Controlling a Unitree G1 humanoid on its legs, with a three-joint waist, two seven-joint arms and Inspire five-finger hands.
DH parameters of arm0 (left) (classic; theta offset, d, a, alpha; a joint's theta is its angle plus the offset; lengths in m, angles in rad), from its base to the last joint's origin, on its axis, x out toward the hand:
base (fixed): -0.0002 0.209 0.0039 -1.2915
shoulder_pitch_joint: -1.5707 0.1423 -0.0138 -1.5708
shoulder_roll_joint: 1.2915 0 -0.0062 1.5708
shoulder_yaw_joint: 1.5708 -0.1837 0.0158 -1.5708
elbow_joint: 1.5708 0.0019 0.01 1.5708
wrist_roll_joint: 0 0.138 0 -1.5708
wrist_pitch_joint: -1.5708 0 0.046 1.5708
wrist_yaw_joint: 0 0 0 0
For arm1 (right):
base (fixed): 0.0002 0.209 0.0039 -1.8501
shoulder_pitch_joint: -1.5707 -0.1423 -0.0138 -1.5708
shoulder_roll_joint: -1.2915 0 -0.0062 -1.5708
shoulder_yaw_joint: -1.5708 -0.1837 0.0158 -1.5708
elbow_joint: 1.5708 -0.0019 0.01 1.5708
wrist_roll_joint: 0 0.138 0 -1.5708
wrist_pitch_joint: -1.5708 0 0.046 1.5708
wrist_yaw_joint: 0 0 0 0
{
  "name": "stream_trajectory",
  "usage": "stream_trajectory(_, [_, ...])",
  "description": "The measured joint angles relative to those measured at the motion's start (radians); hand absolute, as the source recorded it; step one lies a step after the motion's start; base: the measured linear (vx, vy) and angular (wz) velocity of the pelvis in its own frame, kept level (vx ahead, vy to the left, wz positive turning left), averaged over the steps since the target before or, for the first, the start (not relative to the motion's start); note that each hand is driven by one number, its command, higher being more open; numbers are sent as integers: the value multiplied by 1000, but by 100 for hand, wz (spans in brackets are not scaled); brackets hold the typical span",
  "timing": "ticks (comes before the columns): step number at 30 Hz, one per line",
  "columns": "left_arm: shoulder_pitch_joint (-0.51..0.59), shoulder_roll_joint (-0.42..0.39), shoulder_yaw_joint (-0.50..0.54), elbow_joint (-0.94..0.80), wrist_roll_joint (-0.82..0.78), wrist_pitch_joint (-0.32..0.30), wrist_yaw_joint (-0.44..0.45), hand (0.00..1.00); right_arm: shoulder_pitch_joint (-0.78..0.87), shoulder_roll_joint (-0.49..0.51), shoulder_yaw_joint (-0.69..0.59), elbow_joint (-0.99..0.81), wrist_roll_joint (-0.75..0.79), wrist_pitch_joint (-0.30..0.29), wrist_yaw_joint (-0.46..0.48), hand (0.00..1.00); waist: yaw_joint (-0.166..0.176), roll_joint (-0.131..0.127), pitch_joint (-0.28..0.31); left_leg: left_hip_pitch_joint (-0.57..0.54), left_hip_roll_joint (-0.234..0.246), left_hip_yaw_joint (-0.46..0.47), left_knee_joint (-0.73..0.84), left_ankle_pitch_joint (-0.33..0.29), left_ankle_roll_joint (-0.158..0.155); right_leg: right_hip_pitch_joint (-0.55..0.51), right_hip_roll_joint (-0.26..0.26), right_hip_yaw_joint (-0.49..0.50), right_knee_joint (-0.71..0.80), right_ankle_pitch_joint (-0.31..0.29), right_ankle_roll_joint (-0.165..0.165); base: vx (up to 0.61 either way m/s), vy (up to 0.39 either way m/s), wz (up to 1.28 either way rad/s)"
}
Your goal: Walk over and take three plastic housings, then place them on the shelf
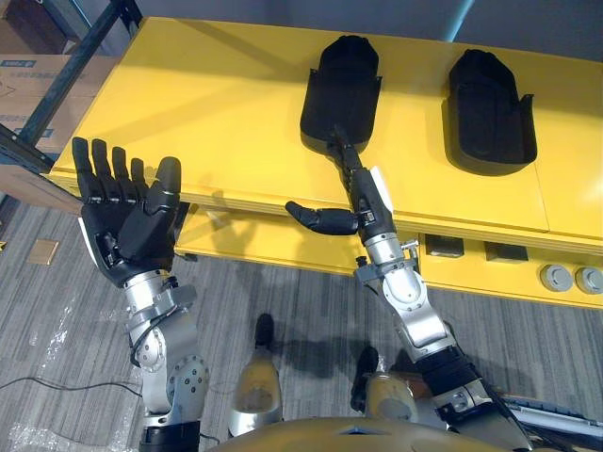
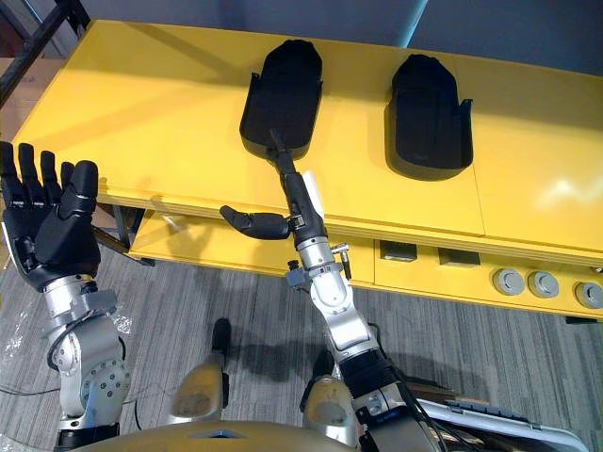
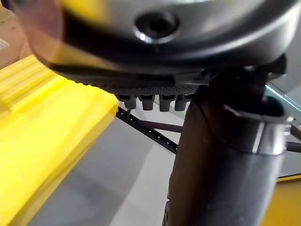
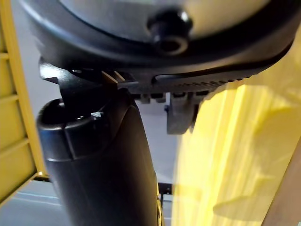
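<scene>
On the yellow tabletop (image 1: 226, 104) two black plastic housings lie flat and well apart: the left housing (image 1: 344, 85) near the middle and the right housing (image 1: 490, 108) beside it. The right hand (image 1: 367, 202) reaches over the table's front edge, open, its straight fingers (image 1: 347, 160) well above the table and clear of the left housing's near end and its thumb (image 1: 320, 218) splayed sideways. The left hand (image 1: 132, 221) is raised off the table's near left corner, fingers straight and spread, holding nothing.
</scene>
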Motion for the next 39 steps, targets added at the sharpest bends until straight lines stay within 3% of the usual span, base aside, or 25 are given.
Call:
stream_trajectory(7, [6, -6, -2, -2, -1, 0, -64, 100, 230, -1, 0, -256, 59, -24, 75, 100, -6, -9, -6, 34, 2, 47, -1, -10, -6, 8, 0, 41, -7, 9, 12, 10, -5, -16])
stream_trajectory(10, [10, -17, -6, -5, 12, 0, -75, 100, 296, 0, -13, -317, 121, -40, 97, 100, -27, -22, -37, 61, 3, 77, -2, -30, -5, 23, 1, 69, -25, 12, 15, 30, 4, -33])
stream_trajectory(14, [14, -14, -56, -5, 173, 29, -94, 100, 373, 17, -90, -394, 205, -65, 78, 100, -52, -39, -85, 112, 5, 148, -2, -53, -9, 41, 5, 132, -55, 26, 23, 46, 8, -50])
stream_trajectory(17, [19, -5, -127, -2, 202, 68, -149, 100, 390, 44, -158, -400, 199, -64, 21, 100, -72, -37, -118, 154, 9, 235, -2, -79, -12, 38, 15, 210, -86, 49, 26, 25, 25, -76])
stream_trajectory(20, [26, 21, -208, -1, 203, 85, -201, 100, 447, 61, -227, -430, 168, -39, -45, 100, -111, -30, -138, 198, 13, 337, -2, -103, -18, 33, 28, 305, -127, 81, 28, 44, 23, -109])
stream_trajectory(21, [25, 29, -244, 11, 206, 89, -220, 100, 492, 58, -286, -435, 152, -12, -77, 100, -143, -27, -154, 218, 17, 397, -1, -116, -25, 23, 38, 359, -145, 96, 33, 41, 14, -104])
stream_trajectory(23, [26, 46, -277, 31, 211, 89, -220, 100, 541, 59, -356, -438, 144, 14, -117, 100, -171, -19, -170, 239, 22, 460, 2, -131, -33, 6, 52, 417, -158, 112, 33, 79, 13, -114])
stream_trajectory(25, [27, 63, -309, 39, 216, 89, -202, 100, 628, 58, -480, -437, 111, 41, -183, 100, -227, -4, -180, 269, 33, 552, 2, -154, -50, -13, 78, 498, -181, 132, 33, 109, -3, -110])
stream_trajectory(26, [25, 66, -314, 39, 215, 88, -193, 100, 652, 59, -508, -437, 112, 45, -199, 100, -243, -1, -182, 276, 36, 570, 2, -158, -56, -17, 85, 512, -184, 133, 34, 81, -25, -89])
stream_trajectory(28, [11, 87, -327, 42, 215, 87, -153, 100, 756, 61, -609, -437, 118, 45, -246, 100, -308, 18, -193, 287, 50, 617, 2, -170, -69, -31, 108, 553, -196, 141, 34, 74, -42, -64])
stream_trajectory(31, [-78, 94, -346, 70, 205, 86, -103, 100, 829, 94, -659, -437, 127, 39, -275, 100, -351, 24, -191, 283, 59, 644, 3, -172, -74, -57, 125, 579, -193, 145, 39, 19, -53, -32])
stream_trajectory(34, [-135, 94, -374, 70, 189, 86, -67, 100, 829, 104, -631, -437, 127, 16, -278, 100, -358, 29, -185, 278, 58, 660, 10, -179, -75, -73, 130, 600, -191, 146, 42, -42, -38, -25])
stream_trajectory(36, [-159, 89, -376, 70, 189, 86, -32, 100, 776, 96, -576, -437, 125, 8, -267, 100, -355, 44, -171, 255, 62, 654, 75, -223, -64, -93, 131, 627, -180, 144, 44, -61, -28, -28])
stream_trajectory(37, [-161, 89, -373, 70, 193, 87, -16, 100, 757, 93, -564, -437, 125, 8, -260, 100, -350, 48, -168, 238, 62, 630, 110, -248, -56, -104, 131, 642, -174, 145, 43, -57, -14, -44])
stream_trajectory(39, [-155, 88, -345, 70, 196, 90, 51, 100, 653, 56, -519, -433, 126, 8, -221, 100, -301, 70, -115, 168, 60, 389, 292, -357, 24, -122, 147, 721, -155, 148, 34, -54, 9, -90])
